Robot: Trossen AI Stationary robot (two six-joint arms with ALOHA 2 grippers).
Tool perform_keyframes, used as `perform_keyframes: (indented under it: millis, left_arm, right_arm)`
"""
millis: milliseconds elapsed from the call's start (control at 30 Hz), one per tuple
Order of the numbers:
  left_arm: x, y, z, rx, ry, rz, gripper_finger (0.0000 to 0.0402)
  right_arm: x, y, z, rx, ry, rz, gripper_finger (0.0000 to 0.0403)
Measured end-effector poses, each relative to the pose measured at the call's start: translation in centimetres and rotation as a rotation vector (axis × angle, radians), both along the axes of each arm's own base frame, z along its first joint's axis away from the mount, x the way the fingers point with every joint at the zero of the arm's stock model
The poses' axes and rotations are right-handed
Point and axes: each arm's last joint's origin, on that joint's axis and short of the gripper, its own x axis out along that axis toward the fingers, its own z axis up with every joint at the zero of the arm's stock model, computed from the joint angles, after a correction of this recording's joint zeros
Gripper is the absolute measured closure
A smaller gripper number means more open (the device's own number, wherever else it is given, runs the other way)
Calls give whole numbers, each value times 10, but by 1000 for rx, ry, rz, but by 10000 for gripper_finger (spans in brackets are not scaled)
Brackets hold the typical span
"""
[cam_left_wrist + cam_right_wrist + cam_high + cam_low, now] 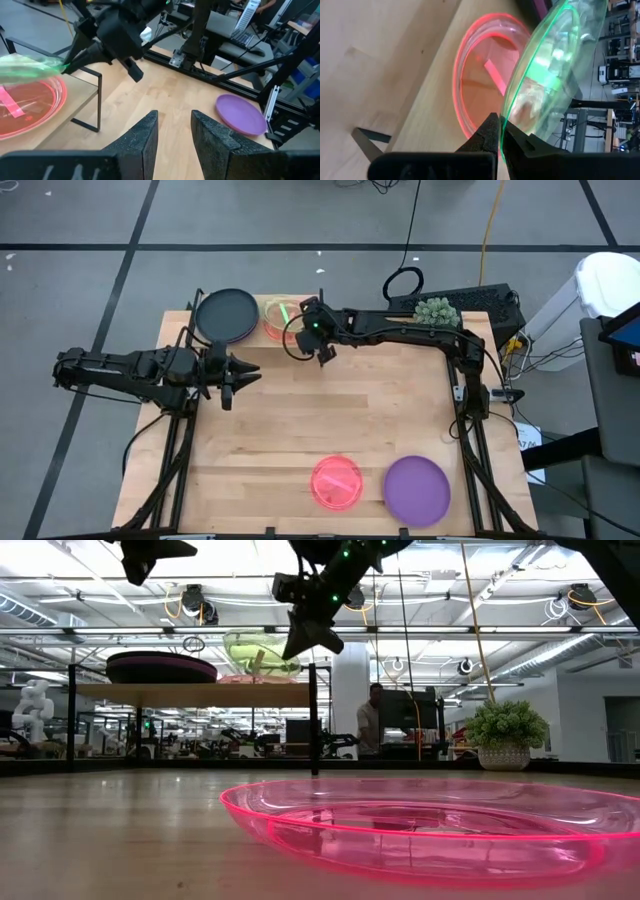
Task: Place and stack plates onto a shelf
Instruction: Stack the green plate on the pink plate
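The shelf (250, 330) stands at the far edge of the desk (300, 420), near its far left corner. It is a small light wood board with thin black ends. On its left side sits a big dark round plate (226, 314) on top of a purple one. On its right side lies a see-through pink plate (485, 75). The right gripper (303, 330) pinches the rim of a see-through green plate (545, 70) and holds it tilted just over that pink one. The left gripper (238, 373) hangs open by the desk's left edge, holding nothing. Another shiny pink plate (336, 481) and a flat purple plate (417, 490) lie near the desk's near edge
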Motion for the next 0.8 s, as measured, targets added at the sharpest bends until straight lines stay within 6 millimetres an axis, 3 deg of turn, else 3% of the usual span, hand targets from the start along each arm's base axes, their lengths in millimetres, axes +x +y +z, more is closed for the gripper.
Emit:
perform_keyframes:
  millis: [367,800]
  left_arm:
    - [0,0,0,14,2,1,280]
    - [0,0,0,19,4,3,280]
  right_arm:
    - [4,4,-18,-82,-3,48,399]
    - [1,3,-30,-104,31,5,355]
